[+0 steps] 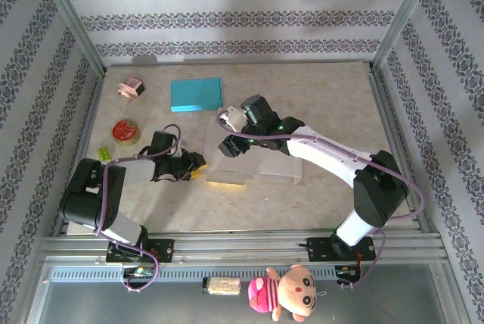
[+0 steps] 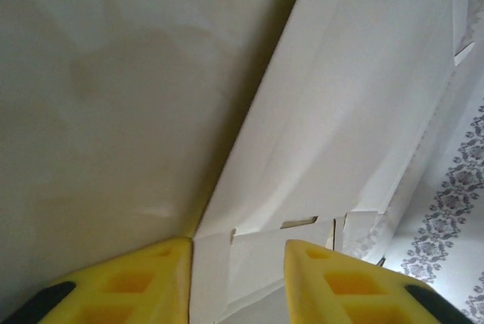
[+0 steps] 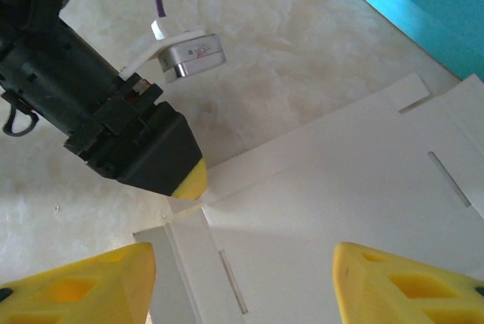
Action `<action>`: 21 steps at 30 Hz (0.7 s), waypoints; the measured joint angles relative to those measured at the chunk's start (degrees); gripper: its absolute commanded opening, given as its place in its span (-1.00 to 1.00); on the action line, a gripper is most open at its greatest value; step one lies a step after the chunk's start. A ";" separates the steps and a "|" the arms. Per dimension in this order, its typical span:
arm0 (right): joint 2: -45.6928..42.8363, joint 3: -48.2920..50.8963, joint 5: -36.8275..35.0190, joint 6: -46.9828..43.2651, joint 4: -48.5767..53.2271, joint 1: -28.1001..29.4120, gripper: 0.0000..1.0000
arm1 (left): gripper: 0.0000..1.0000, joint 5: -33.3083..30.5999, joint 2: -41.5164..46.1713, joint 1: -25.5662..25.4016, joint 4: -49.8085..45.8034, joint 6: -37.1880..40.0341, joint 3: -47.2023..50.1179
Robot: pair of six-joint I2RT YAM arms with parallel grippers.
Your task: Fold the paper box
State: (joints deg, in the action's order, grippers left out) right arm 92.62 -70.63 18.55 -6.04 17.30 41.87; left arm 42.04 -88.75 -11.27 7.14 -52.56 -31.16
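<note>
White card box (image 1: 234,174) flat at centre of table (image 1: 333,97). Looks light, thin and floppy, easily creased, so best taken by a flap (image 2: 261,260) edge. Left claw (image 2: 238,252) astride that corner flap, jaws apart, not pinching; right claw (image 3: 246,263) above, wide open, empty.

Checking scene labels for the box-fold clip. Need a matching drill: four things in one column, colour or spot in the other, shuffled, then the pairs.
Things
1. paper box
2. flat box
3. round tin
4. left tool

Descriptions
A. red top, far left of the table
B. yellow tips, at the left edge of the white sheet
C. white, unfolded, mid-table
D. turquoise, toward the far wall

Pairs: 1-C, 2-D, 3-A, 4-B
</note>
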 measured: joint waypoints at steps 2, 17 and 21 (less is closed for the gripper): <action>-0.02 0.00 -0.02 0.20 0.00 0.00 0.28 | -0.67 0.22 -0.52 0.00 2.56 -1.18 0.31; -7.37 0.35 -2.89 -0.37 -3.74 -7.96 0.67 | -1.00 1.18 0.81 0.00 -2.21 11.10 -16.68; -10.67 3.76 -3.43 -12.33 -12.02 -10.40 0.90 | -1.00 0.13 3.37 0.00 -9.40 21.24 -24.28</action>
State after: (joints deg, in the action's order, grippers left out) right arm 81.95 -66.87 15.11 -18.37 5.28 31.46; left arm 42.17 -85.38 -11.27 -2.26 -31.31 -55.44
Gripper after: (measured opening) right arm 0.932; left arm 0.048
